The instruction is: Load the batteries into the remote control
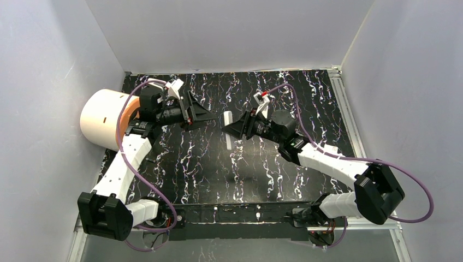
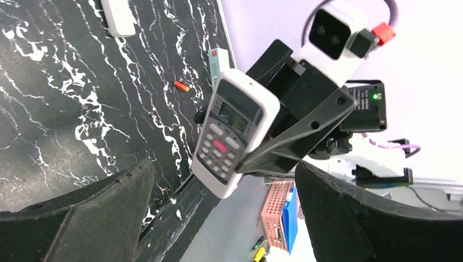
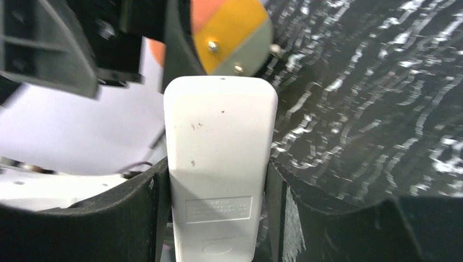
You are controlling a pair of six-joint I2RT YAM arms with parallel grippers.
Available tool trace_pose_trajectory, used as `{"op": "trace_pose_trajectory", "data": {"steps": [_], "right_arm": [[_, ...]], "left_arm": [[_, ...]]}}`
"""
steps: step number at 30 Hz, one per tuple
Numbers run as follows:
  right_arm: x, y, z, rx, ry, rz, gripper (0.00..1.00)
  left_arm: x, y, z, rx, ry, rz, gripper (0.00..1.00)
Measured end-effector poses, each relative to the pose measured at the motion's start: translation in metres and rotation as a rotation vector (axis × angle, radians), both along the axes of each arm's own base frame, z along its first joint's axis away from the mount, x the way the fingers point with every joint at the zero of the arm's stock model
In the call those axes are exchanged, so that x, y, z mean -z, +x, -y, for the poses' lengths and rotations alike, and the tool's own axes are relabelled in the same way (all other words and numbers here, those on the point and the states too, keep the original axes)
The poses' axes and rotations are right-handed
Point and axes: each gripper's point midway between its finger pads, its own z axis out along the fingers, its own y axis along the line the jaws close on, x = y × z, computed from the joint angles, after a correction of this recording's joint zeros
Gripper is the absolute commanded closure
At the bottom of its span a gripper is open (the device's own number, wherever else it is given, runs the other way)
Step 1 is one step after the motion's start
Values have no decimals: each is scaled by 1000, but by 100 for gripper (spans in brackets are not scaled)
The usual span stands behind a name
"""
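Hold: top view, right gripper (image 1: 236, 130) clamps white plastic remote control (image 1: 227, 125) aloft, facing left gripper (image 1: 209, 115) | left wrist: left jaws spread, empty; orange-red cylindrical battery (image 2: 181, 85) lies on black marbled bench (image 2: 65, 109) | right wrist: back cover seemingly closed, so grip firmly and open it first.

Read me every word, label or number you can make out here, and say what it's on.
Nothing is legible.
Remote control, back sticker: print too blurred.
Its buttons and display: too small.
Black box with green light: white print too small.
Small white box: markings unreadable.
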Motion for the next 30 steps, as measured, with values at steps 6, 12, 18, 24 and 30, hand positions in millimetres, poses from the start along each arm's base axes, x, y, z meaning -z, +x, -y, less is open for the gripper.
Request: {"op": "trace_pose_trajectory", "data": {"steps": [6,12,18,24,30], "right_arm": [[41,-2,4,-19,-304,134,61],[43,-12,-11,-81,-488,318,60],[47,-16,-31,-138,-622,459,60],[59,-19,-42,-199,-721,524,59],[56,-18,-43,-204,-740,553,58]], "left_arm": [[1,8,-10,-81,31,-44,2],[8,8,-14,-94,77,-104,18],[42,3,-12,-48,119,-246,26],[48,-9,-7,26,106,-274,56],[64,-15,-5,64,117,-329,70]]}}
